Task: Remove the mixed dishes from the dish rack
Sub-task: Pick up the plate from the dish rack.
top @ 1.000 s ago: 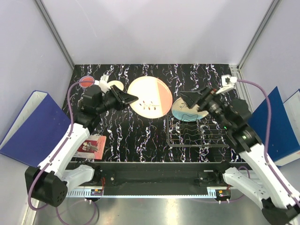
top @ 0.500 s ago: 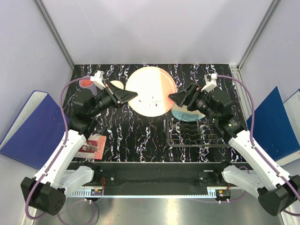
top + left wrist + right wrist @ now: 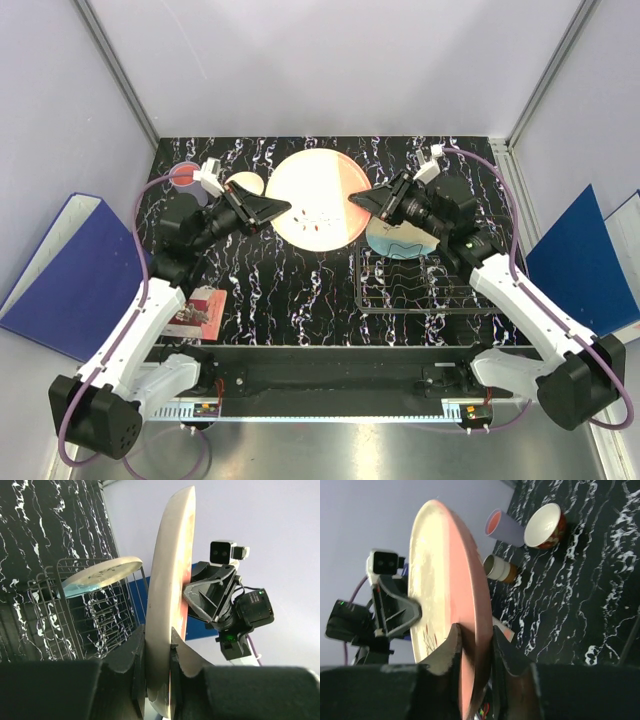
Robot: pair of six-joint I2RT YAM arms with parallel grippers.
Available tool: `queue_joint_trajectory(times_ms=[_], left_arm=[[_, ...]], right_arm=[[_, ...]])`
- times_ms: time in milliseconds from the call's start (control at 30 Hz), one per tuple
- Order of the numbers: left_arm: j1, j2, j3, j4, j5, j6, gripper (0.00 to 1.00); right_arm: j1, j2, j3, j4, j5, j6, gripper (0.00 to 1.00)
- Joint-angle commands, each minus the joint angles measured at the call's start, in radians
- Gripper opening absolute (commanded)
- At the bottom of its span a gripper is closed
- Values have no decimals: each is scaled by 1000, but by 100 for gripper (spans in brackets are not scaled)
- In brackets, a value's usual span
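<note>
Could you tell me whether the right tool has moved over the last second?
Yes. The right tool has shifted left, away from the rack, onto the right rim of the pink plate.

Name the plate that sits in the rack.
The half-blue plate: it leans in the rack, while the half-pink plate is gripped by the left pincer and right pincer.

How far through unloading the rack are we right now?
Done: the lilac tumbler, red bowl and brown-cream cup are out on the table. In hand: the left gripper and right gripper both clamp the half-pink plate, lifted clear of the dish rack. Left: the half-blue plate leaning in it.
</note>
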Motion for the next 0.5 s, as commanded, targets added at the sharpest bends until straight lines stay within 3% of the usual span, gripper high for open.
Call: queue_joint_trajectory(times_ms=[0,33,133,200,267,300,333,400,467], left_arm=[[-13,-19,38,189,54,-34,0],[-13,-16,43,185,55,-28,0],[-11,-6,61,160,52,-8,0],[-9,1,83,102,40,21,12],[-6,1,129,65,28,100,38],[-5,-5,148,1,0,129,69],[1,-9,196,-48,-26,190,81],[12,-22,245,-190,-124,248,99],[29,-35,297,-258,-187,301,99]], right_arm=[[15,25,29,105,-118,19,6],[15,25,30,103,-129,19,0],[15,5,30,91,-148,5,0],[13,-17,39,50,-146,-19,0],[13,-54,44,19,-151,-39,0],[13,-66,50,-11,-148,-52,0],[13,-89,53,-25,-152,-58,0],[13,-110,59,-50,-160,-67,0],[13,-141,58,-96,-171,-67,0]])
